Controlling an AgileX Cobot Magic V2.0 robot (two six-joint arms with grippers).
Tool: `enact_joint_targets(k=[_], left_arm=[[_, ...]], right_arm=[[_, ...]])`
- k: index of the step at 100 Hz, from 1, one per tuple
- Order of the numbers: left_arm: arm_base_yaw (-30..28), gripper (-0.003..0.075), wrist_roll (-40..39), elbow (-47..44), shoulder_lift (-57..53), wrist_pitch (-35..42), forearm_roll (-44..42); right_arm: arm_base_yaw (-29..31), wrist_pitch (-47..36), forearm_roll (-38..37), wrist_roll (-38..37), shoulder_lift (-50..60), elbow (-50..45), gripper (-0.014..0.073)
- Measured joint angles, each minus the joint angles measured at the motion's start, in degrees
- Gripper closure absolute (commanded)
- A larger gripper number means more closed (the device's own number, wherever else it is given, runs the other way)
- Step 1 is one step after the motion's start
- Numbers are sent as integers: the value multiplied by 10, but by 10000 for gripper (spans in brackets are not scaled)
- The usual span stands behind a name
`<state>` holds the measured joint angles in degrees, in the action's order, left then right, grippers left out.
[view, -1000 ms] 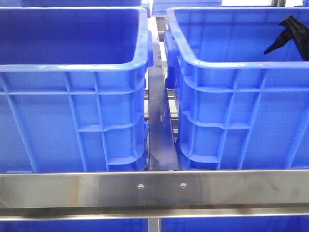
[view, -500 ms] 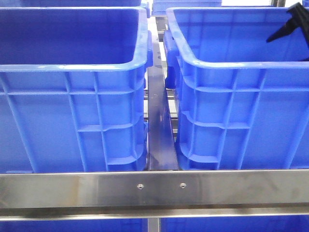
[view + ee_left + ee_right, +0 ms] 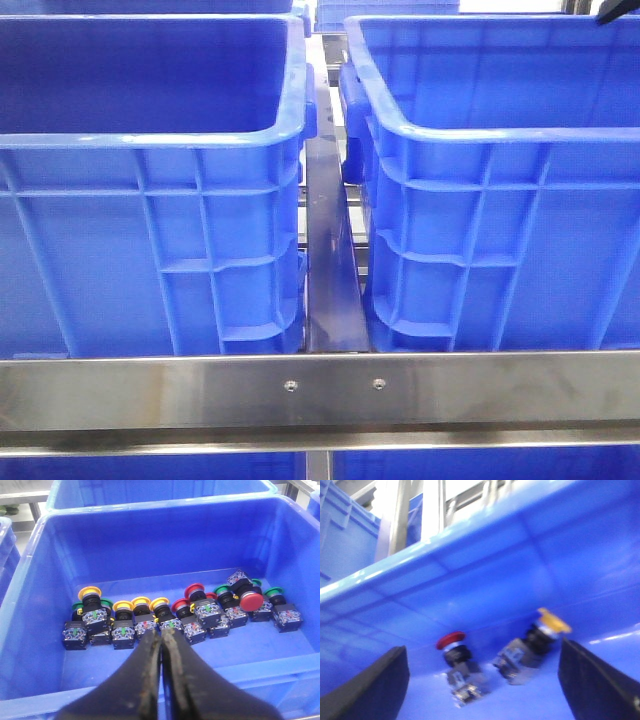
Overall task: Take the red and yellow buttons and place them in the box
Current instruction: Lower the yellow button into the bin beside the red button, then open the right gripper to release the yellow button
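Since the earlier frame the right hand (image 3: 482, 680) has been raised almost out of the front view. Its fingers are spread above a red button (image 3: 451, 641) and a yellow button (image 3: 553, 620) in the box (image 3: 470, 595). The left hand (image 3: 161, 645) is pressed together over more buttons.

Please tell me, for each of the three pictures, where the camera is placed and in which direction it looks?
Front view: low behind a steel rail, facing forward at two blue bins; the right end effector is a sliver at the top corner.
Left wrist view: on the left arm, looking down into a bin of buttons; shut left end effector shows.
Right wrist view: inside a bin, facing a red button and a yellow button; open fingers show.
Both wrist views show buttons.
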<state>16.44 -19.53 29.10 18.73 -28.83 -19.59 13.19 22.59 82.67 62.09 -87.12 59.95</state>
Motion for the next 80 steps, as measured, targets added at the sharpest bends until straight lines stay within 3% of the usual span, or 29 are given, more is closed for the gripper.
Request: enact_joint_targets(k=[47,80], left_arm=[[0,739,0,0,0,0,0],[0,739,0,0,0,0,0]], right_arm=[[-153,-202,-24,100,212,-136,-31],[-168,-230,-23,108,374,-262,-31]])
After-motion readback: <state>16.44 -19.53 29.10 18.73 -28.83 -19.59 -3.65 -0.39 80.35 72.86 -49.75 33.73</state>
